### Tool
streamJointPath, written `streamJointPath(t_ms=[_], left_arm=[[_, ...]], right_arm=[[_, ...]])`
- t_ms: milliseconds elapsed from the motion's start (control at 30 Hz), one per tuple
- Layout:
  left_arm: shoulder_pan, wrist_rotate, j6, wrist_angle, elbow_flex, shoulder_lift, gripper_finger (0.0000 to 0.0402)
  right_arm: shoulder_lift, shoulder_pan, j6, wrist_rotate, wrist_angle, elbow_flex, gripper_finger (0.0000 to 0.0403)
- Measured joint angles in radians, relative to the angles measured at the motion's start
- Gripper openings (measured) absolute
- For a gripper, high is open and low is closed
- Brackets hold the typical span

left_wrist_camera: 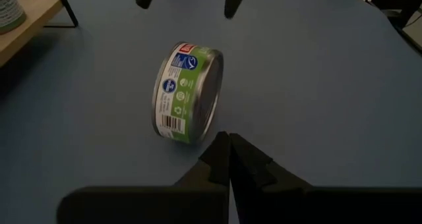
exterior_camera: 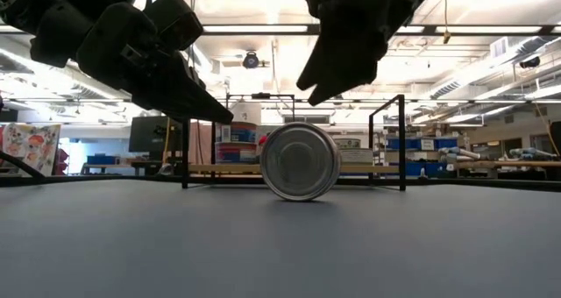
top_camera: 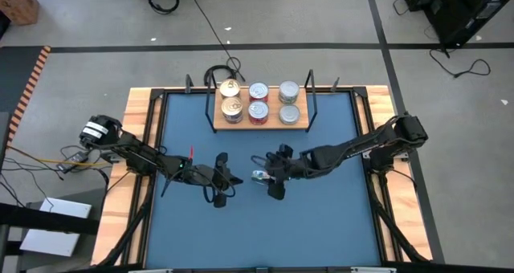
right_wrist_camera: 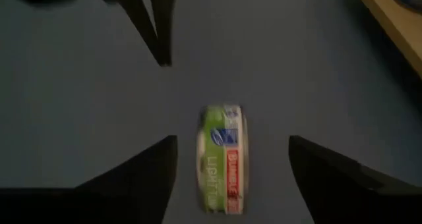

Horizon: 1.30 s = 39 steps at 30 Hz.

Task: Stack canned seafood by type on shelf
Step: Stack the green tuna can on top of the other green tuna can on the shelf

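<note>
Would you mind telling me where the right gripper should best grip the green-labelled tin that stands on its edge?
Probably across its two flat lids, coming down from above. The tin stands on edge between the open right gripper's fingers, lids facing them; the curved wall could roll away.

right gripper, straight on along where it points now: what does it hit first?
Most likely the green-labelled tin standing on its edge on the table, dead ahead between the open fingers of the right gripper. The remaining gap is unclear.

I'm getting even, bright light from above on the blue table (top_camera: 257, 225), shadows soft. Ceiling strip lights (exterior_camera: 263, 26) glare hard at table level, leaving both arms as silhouettes. My right wrist feed is blurred, the green-labelled tin (right_wrist_camera: 222, 158) smeared.
</note>
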Motion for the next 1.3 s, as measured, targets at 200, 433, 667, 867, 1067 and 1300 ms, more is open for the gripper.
streamJointPath(t_ms=[200, 433, 667, 867, 1067, 1300], left_arm=[[0.002, -0.009, 0.000, -0.002, 0.000, 0.000, 0.0009], [0.002, -0.013, -0.004, -0.016, 0.000, 0.000, 0.0009], [0.002, -0.013, -0.004, -0.021, 0.000, 0.000, 0.0010], [0.002, -0.012, -0.004, -0.019, 0.000, 0.000, 0.0010], [0.002, -0.012, -0.004, -0.020, 0.000, 0.000, 0.0010], [0.002, -0.012, -0.004, -0.019, 0.000, 0.000, 0.0010]], right_arm=[[0.037, 0.021, 0.004, 0.054, -0.024, 0.002, 0.0306], [0.138, 0.030, -0.038, 0.077, -0.122, 0.103, 0.0306], [0.205, 0.029, -0.085, 0.086, -0.186, 0.195, 0.0296], [0.213, 0.020, -0.074, 0.030, -0.204, 0.214, 0.0265], [0.213, 0.000, -0.060, -0.023, -0.212, 0.214, 0.0229], [0.213, -0.011, -0.083, -0.071, -0.219, 0.214, 0.0174]])
